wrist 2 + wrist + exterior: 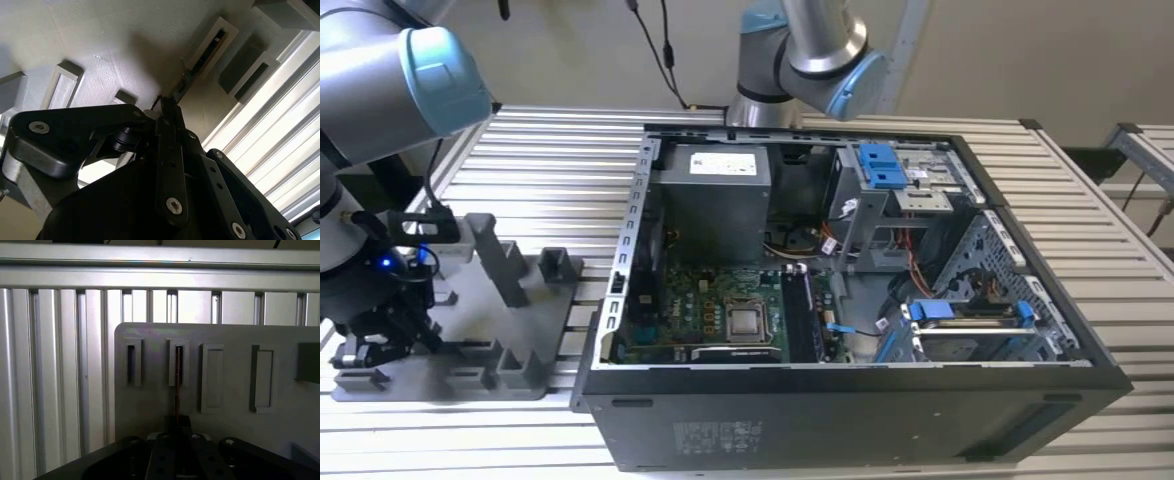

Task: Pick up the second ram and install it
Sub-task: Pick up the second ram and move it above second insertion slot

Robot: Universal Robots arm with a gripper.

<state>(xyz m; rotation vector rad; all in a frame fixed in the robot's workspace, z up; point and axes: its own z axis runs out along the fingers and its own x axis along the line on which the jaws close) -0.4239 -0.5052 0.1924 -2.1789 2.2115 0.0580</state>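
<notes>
Matt, grained grey plastic makes the fixture tray [150, 390]; the slatted table [60, 365] is smooth brushed metal; the gripper [177, 420] is satin black, the second ram [177, 385] dark and dull.

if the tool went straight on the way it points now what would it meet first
The second ram, edge-on in the tool, lies first in that line; past it, probably the grey fixture tray at its slot.

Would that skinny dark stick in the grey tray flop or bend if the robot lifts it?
Probably stiff: the second ram runs dead straight from the tray slot to the gripper, with no sag. Seen edge-on it is very thin, so likely light, and apt to tip over if stood alone.
</notes>
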